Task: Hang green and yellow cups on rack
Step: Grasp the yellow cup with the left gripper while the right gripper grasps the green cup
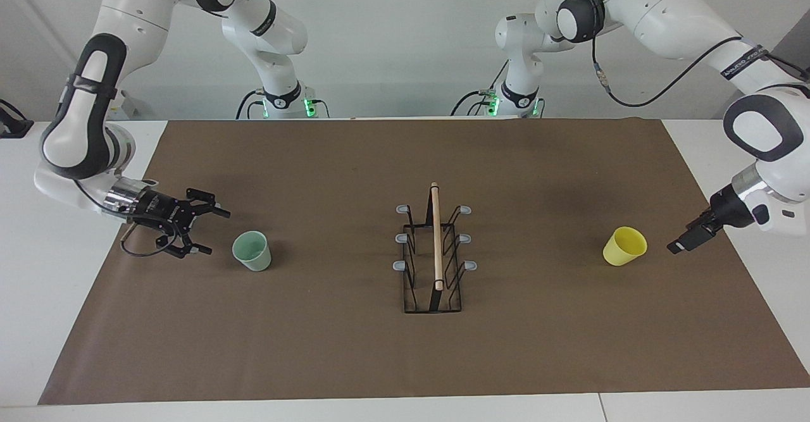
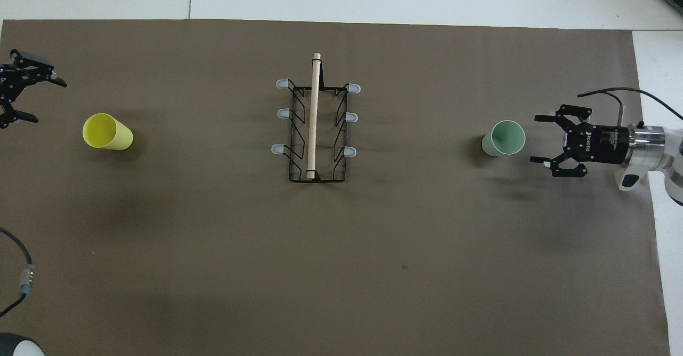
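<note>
The pale green cup [image 1: 252, 250] stands upright on the brown mat toward the right arm's end; it also shows in the overhead view [image 2: 503, 137]. My right gripper [image 1: 215, 232] is open, held low and level, just beside the green cup without touching it [image 2: 534, 138]. The yellow cup [image 1: 624, 245] stands upright toward the left arm's end [image 2: 107, 132]. My left gripper [image 1: 674, 247] is open beside it with a gap between them [image 2: 48, 102]. The black wire rack [image 1: 434, 251] with the wooden rod stands at the middle of the mat [image 2: 316, 126], its prongs bare.
The brown mat [image 1: 405, 359] covers most of the white table. A cable [image 2: 21, 270] of the left arm shows at the overhead view's edge.
</note>
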`<state>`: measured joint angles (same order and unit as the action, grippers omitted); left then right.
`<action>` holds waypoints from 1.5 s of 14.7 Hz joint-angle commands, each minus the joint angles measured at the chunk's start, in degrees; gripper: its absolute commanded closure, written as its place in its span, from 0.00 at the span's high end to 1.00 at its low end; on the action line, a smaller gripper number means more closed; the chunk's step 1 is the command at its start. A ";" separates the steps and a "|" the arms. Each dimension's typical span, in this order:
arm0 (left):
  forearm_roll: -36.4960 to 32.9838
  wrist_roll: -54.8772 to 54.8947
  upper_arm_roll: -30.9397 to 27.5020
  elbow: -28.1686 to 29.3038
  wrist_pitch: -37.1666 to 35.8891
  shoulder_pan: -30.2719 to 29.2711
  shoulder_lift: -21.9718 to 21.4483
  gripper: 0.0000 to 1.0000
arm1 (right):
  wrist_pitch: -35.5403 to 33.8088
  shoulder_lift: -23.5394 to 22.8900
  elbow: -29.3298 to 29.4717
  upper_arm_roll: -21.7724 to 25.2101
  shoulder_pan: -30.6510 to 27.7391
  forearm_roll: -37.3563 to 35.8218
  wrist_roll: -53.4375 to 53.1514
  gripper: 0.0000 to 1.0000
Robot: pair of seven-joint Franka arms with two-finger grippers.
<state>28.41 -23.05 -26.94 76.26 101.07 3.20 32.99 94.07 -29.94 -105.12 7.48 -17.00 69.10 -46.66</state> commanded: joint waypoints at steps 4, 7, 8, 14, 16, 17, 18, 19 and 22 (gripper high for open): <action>3.82 -13.59 -0.66 10.92 3.69 0.32 -5.39 1.00 | -1.26 -3.72 0.79 -0.89 -0.58 4.03 4.20 1.00; 10.16 -15.36 -1.01 11.90 2.99 -0.99 -4.07 1.00 | -0.73 -4.33 0.88 -1.06 0.39 6.30 4.56 1.00; 11.91 -15.88 -1.01 12.07 2.82 -1.26 -3.37 1.00 | -0.56 -4.33 0.88 -1.06 0.65 6.40 4.65 1.00; 21.40 -18.79 -1.01 17.06 2.29 -4.77 -0.55 1.00 | 1.28 -4.95 0.44 -1.06 2.23 7.19 6.67 1.00; 26.40 -18.70 -1.01 21.71 2.29 -4.69 -1.60 1.00 | 1.90 -5.30 0.44 -1.06 2.41 7.19 7.72 1.00; 29.04 -18.70 -1.27 24.44 2.46 -4.34 -2.65 1.00 | 1.90 -5.91 0.61 -1.06 2.24 7.19 8.68 1.00; 31.33 -18.78 -1.28 26.82 2.90 -4.25 -3.36 1.00 | 1.90 -6.18 0.61 -1.15 2.32 7.28 9.30 1.00; 34.23 -19.48 -1.28 28.58 3.08 -3.90 -4.06 1.00 | 1.55 -6.18 1.14 -1.15 2.24 7.28 9.22 1.00; 40.65 -20.45 -1.89 32.28 6.49 -3.11 -4.95 1.00 | 1.81 -6.27 1.32 -1.32 2.59 7.45 9.40 0.90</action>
<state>65.51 -42.29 -27.93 103.57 104.25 -1.41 31.30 95.53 -35.38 -104.74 6.48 -14.56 74.97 -38.72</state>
